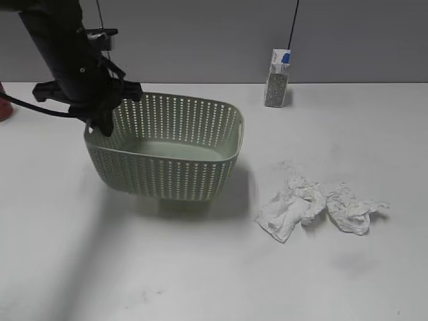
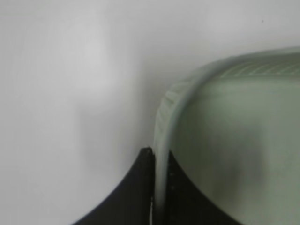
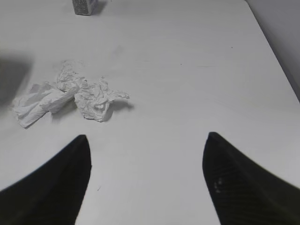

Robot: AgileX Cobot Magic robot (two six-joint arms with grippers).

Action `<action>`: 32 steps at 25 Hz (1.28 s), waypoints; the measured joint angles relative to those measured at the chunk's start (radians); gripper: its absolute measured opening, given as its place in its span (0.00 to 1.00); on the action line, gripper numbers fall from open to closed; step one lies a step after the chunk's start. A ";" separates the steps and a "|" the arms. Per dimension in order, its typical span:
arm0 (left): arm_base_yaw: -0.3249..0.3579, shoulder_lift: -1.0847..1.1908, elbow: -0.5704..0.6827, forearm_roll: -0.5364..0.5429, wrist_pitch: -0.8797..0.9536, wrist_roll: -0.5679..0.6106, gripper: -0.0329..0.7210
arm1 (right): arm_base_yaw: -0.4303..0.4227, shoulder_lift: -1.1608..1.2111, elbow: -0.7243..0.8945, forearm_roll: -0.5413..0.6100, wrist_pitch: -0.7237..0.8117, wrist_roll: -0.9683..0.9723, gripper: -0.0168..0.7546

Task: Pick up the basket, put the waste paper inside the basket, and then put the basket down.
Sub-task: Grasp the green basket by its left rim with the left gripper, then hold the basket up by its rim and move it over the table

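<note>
The pale sage-green basket (image 1: 167, 150) is at centre left of the white table, tilted, its left end lifted with a shadow beneath. My left gripper (image 1: 101, 124) is shut on its left rim; the left wrist view shows the rim (image 2: 161, 140) pinched between both fingers (image 2: 159, 161). Two crumpled white waste paper wads (image 1: 291, 207) (image 1: 351, 210) lie on the table to the right of the basket; they also show in the right wrist view (image 3: 44, 96) (image 3: 96, 101). My right gripper (image 3: 146, 140) is open and empty above bare table, to the right of the wads; it is out of the exterior view.
An upright white-grey carton with a blue mark (image 1: 278, 77) stands at the back of the table, also at the top of the right wrist view (image 3: 84, 6). A red object (image 1: 3, 107) sits at the far left edge. The table's right edge (image 3: 276, 61) is near my right gripper.
</note>
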 joint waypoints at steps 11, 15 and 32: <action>-0.005 -0.425 0.501 0.008 -0.223 -0.036 0.05 | 0.000 0.000 0.000 0.000 -0.001 0.000 0.79; -0.005 -0.500 0.672 -0.024 -0.303 -0.039 0.05 | 0.000 0.000 0.000 0.000 -0.001 0.000 0.79; -0.005 -0.517 0.784 -0.078 -0.422 -0.042 0.05 | 0.004 0.883 -0.125 0.264 -0.191 -0.233 0.79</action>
